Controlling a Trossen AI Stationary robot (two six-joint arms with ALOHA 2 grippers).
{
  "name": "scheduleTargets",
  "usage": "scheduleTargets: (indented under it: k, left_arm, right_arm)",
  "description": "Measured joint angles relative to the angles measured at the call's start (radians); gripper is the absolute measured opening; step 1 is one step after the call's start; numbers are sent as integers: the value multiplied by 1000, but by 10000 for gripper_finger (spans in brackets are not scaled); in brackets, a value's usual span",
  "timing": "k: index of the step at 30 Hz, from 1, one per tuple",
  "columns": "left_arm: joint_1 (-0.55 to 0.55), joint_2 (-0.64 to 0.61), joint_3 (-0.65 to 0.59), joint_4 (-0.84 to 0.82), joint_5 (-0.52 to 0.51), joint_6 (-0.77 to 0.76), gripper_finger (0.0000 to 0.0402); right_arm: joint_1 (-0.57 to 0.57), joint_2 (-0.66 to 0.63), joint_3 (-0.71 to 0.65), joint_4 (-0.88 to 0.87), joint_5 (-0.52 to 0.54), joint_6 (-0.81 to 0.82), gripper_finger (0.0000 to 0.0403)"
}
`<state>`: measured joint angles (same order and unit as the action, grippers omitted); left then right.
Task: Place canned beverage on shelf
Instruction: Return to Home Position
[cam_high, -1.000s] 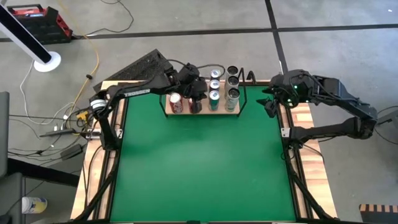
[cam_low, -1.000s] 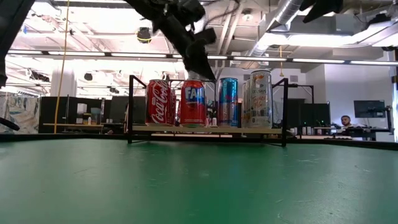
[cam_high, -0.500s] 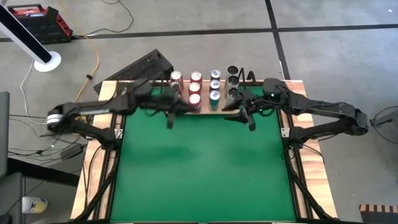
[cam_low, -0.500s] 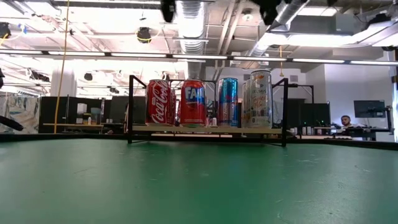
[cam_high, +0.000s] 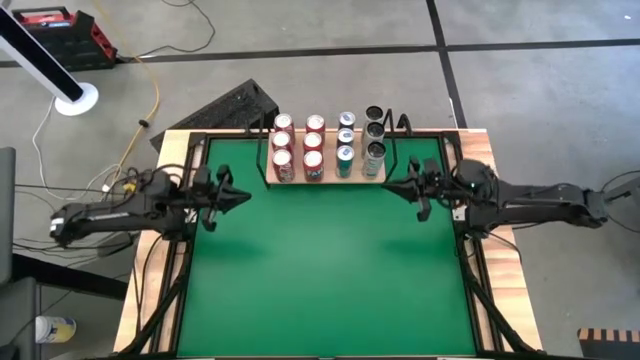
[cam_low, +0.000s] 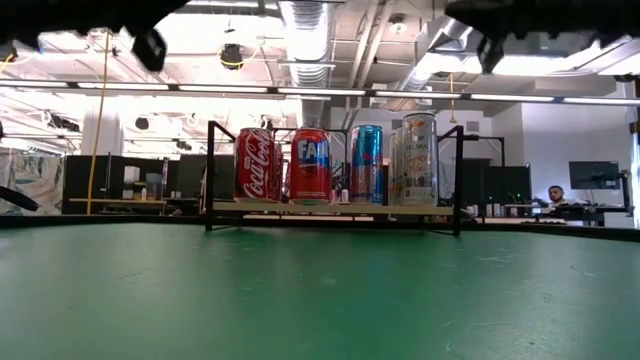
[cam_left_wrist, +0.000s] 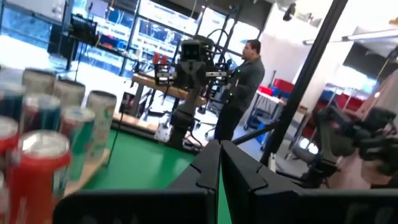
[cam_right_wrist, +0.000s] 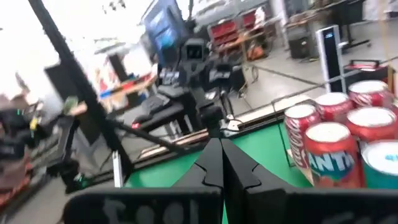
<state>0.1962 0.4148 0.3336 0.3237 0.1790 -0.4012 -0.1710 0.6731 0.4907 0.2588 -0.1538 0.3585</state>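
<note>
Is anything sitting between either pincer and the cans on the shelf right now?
Nothing visible. Only bare green table lies between the left pincer, the right pincer and the shelf, where all the cans stand. Both pincers are shut, one at each side of the table.

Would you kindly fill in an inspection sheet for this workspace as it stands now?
Surface: green table top, bare apart from the shelf at its far edge.
Job's things: shelf holds upright cans in four columns; front row is Coca-Cola can, Fanta can, blue can, white can.
Clutter: nothing seen.
Claws: left claw shut and empty, above the table's left side; right claw shut and empty, above its right side; both clear of the shelf.
Cables: yellow cable and white cable on the floor beyond the table's left corner.
Surroundings: concrete floor, red and black case, white stand base; a person sits in the room behind.
</note>
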Motion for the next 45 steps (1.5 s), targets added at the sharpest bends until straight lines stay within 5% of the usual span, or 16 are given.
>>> scheduleTargets:
  k: [9,15,27,32,45]
  left_arm:
    - [0,-267,-203,-39,-108,-83,0]
    - [0,-321,-224,-78,-112,-32,0]
    - [0,-345,-224,-264,-82,-59,0]
    - [0,-403,-229,-356,-75,-42,0]
    - [0,-399,-317,-288,-30,91,0]
  right_arm:
    - [176,-21,-253,249,286,75,15]
    - [254,-152,-419,379,358,36,15]
    - [203,-508,-475,-71,309,-95,21]
    - [181,-603,-475,-109,266,-208,28]
    - [141,-634,-471,-240,289,-255,48]
